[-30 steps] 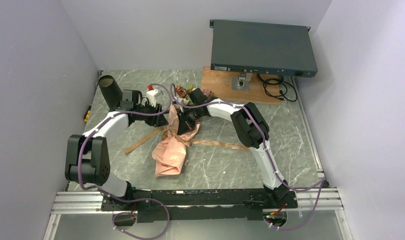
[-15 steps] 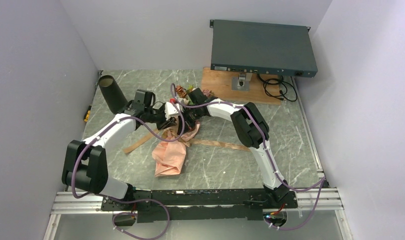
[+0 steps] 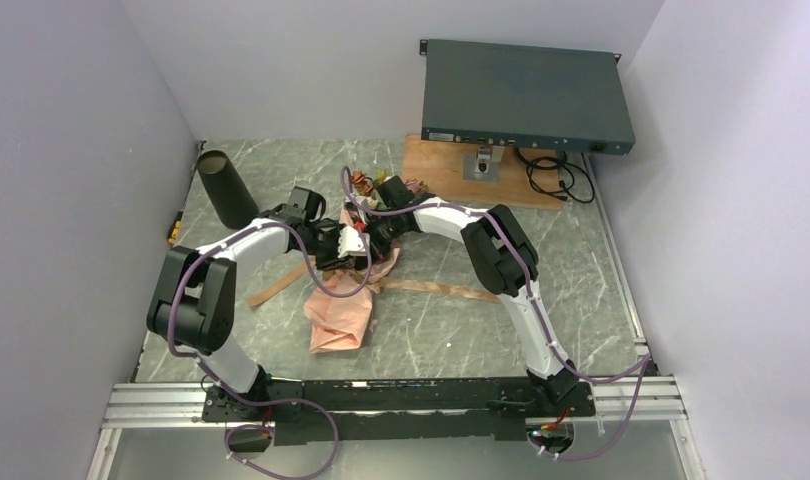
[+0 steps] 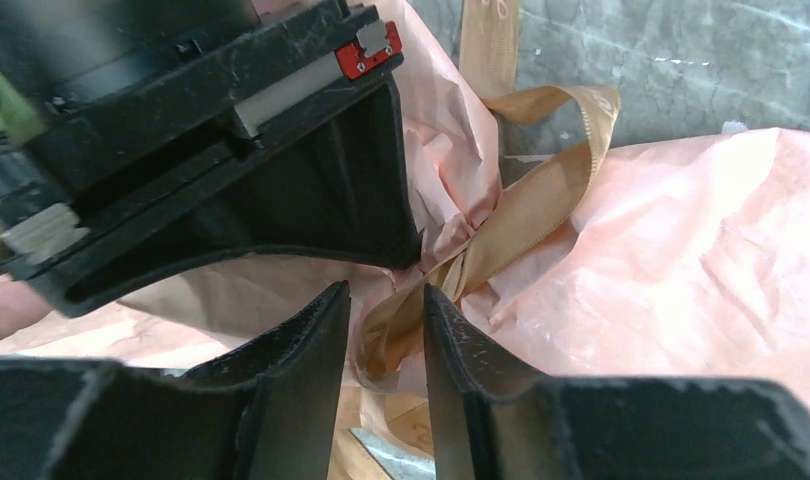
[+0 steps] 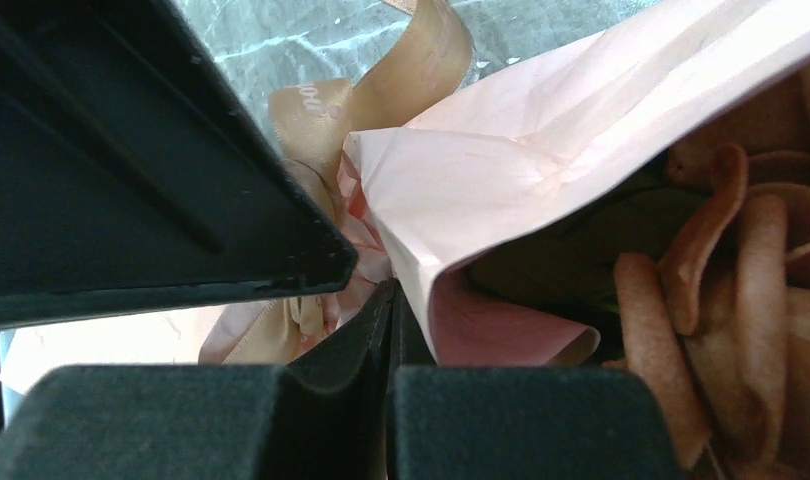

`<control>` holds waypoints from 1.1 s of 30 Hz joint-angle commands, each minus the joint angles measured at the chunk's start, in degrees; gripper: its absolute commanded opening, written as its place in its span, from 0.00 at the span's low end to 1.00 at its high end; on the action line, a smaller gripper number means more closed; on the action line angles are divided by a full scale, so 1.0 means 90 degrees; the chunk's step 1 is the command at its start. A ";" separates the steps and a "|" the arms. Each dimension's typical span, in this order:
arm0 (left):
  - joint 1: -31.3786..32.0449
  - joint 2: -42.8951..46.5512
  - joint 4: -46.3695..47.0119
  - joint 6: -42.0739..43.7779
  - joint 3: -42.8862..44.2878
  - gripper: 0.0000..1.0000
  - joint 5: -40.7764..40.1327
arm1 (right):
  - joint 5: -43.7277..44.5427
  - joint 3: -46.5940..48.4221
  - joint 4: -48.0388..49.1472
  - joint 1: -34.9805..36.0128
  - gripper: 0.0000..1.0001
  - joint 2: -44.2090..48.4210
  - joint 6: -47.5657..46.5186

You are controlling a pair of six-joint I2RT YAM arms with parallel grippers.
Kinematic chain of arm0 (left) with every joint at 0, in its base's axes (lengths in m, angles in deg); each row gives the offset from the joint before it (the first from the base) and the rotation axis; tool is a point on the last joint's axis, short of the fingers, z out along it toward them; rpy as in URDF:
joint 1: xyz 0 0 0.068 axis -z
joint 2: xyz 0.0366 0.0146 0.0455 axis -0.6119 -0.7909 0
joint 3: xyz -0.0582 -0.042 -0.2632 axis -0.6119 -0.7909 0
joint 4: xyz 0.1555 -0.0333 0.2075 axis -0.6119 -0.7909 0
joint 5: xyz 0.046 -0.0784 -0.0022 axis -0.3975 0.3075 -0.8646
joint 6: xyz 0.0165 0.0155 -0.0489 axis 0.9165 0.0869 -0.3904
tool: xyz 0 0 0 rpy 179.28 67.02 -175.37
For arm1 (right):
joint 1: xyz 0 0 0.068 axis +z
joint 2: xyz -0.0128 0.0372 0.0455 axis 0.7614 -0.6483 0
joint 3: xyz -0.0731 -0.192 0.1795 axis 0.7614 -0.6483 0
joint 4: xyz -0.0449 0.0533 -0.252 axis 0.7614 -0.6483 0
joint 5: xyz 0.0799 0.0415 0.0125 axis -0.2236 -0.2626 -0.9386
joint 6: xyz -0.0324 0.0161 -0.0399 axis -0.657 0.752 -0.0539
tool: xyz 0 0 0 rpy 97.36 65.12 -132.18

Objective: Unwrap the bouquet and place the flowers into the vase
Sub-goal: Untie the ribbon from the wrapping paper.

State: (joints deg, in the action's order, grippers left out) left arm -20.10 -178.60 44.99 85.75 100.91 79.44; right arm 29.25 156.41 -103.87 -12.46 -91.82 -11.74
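Bouquet [image 3: 353,272] of rust, cream and pink roses in crinkled salmon-pink paper lies mid-table on the grey marbled table [image 3: 461,330], wrapped, heads toward 12 o'clock. Its tan ribbon [image 4: 526,215] is knotted. Left gripper [image 4: 386,310]: jaws part-way apart astride the knot; pinch cannot be told. Right gripper [image 5: 391,300]: clenched, tips against the paper. Matte black cylinder vase [image 3: 226,188] stands at 10 o'clock, apart.

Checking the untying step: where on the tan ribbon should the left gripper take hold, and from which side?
Take the ribbon at its bunched neck beside the knot, from above: there it gathers into a narrow cord against the paper, right between the jaws of the left gripper.
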 commanded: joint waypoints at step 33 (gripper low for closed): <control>-0.0967 0.1453 0.1706 -0.5736 -0.0767 0.00 -0.1667 | 0.1563 -0.0646 -0.0791 -0.0305 0.00 -0.0460 -0.0620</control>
State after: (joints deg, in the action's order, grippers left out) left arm -24.74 -169.40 53.63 40.68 91.90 69.02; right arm 28.87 155.31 -101.92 -12.59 -91.64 -11.76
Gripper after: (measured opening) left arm 0.010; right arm 0.007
